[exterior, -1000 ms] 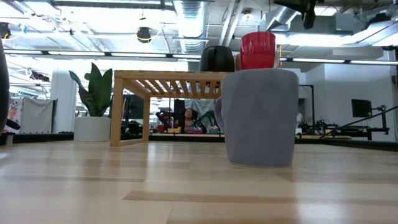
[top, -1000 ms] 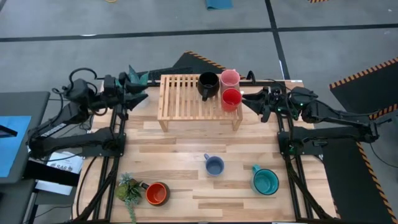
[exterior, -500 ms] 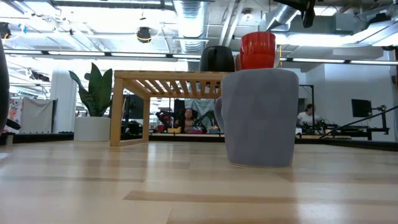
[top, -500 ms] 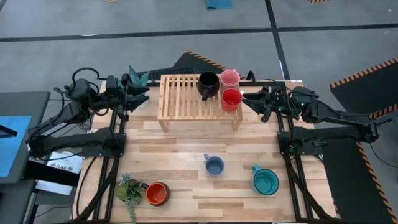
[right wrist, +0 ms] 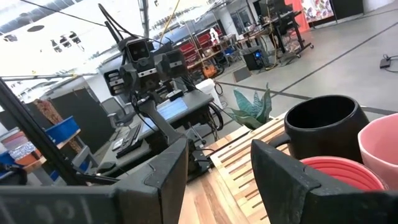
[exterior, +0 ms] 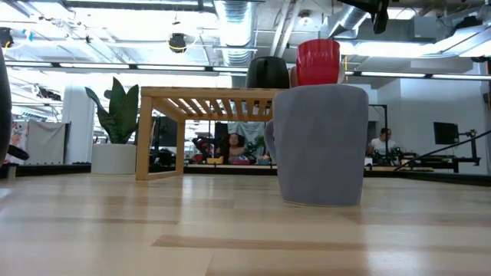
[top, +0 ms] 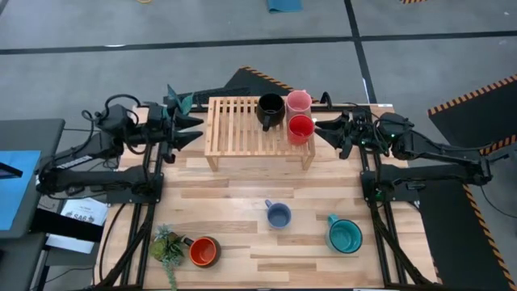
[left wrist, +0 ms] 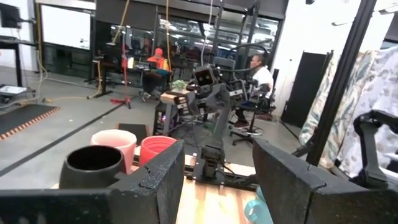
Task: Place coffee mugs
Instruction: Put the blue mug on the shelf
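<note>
On the wooden slatted rack (top: pixel 242 129) at the table's far side stand the black mug (top: pixel 270 109), the pale pink mug (top: pixel 298 101) and the red mug (top: pixel 300 128). The small blue-grey mug (top: pixel 279 215), the teal mug (top: pixel 345 235) and the orange-inside dark mug (top: pixel 203 251) rest on their bases on the table's near half. My left gripper (top: pixel 196 129) hovers open just left of the rack. My right gripper (top: pixel 319 131) hovers open just right of the rack, beside the red mug. In the left wrist view the black mug (left wrist: pixel 93 165) shows ahead of the fingers.
A small potted plant (top: pixel 167 246) stands against the orange-inside mug near the near left corner. Another plant (top: pixel 178 99) is at the far left corner behind my left gripper. The rack's left slats (top: pixel 230 125) are bare. Bare tabletop (top: pixel 242 182) lies between rack and near mugs.
My left gripper has moved toward the table's right and slightly toward the near edge, closing on the rack's left end, still open. The mugs have not moved.
</note>
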